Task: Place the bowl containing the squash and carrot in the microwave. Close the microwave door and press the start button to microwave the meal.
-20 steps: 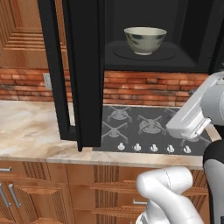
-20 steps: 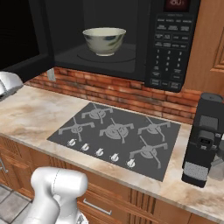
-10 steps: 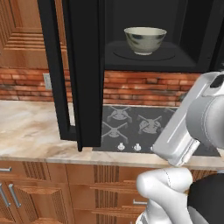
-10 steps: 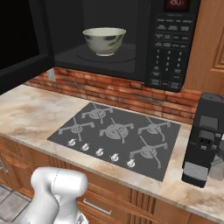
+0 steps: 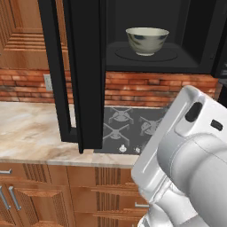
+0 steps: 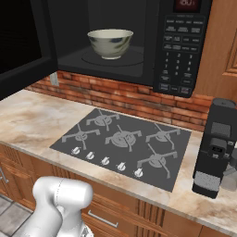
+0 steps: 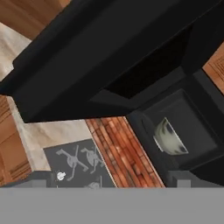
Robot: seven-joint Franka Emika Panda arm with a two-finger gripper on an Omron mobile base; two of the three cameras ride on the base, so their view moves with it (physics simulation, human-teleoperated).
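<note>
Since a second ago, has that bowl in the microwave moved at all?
No. The bowl still sits on the round plate inside the microwave, left of the keypad.

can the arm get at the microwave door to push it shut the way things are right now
Probably yes. The microwave door hangs wide open over the counter to the left of the stove, with nothing beside it. The bowl sits well inside the microwave, clear of the door's swing.
</note>
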